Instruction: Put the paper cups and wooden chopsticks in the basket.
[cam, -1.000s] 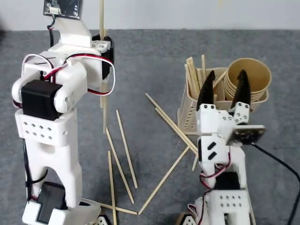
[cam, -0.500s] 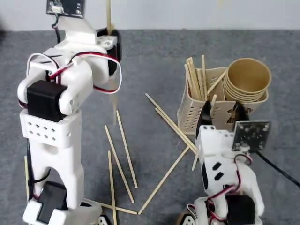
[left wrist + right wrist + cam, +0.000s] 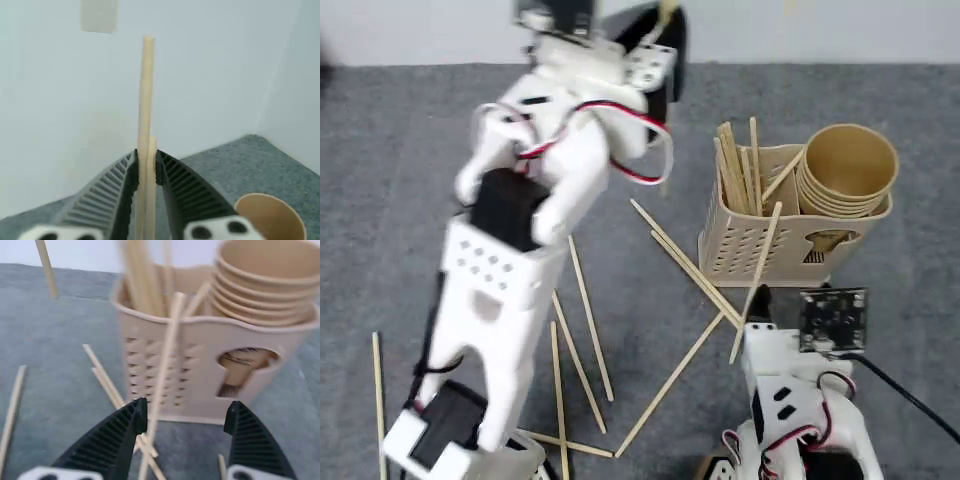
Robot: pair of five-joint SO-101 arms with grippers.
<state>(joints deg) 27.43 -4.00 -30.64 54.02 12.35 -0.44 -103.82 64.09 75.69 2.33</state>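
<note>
The grey worktop [image 3: 410, 130] carries everything; the left arm [image 3: 535, 210] leans across it toward the far wall, and the right arm [image 3: 800, 400] sits low at the near edge, just in front of the basket [image 3: 760, 250]. The basket stands upright on the right side of the worktop; a nested stack of paper cups [image 3: 847, 165] fills its right compartment, and a bundle of chopsticks [image 3: 732, 170] stands in its left compartment. The left tool [image 3: 146, 155] is clamped on a held chopstick [image 3: 147, 90], which rises past the fingertips, with the cups' rim low beside it; the right tool [image 3: 186, 407] is spread wide and holds nothing, facing the basket wall [image 3: 200, 375] and the cups [image 3: 265, 275]. A leaning chopstick [image 3: 760, 270] rests against the basket's front wall with its lower end on the worktop; it also shows between the right tool's fingers [image 3: 165, 365]. Loose chopsticks [image 3: 590, 320] lie scattered between the two arms; a pair of them [image 3: 685, 265] runs diagonally to the basket's foot.
</note>
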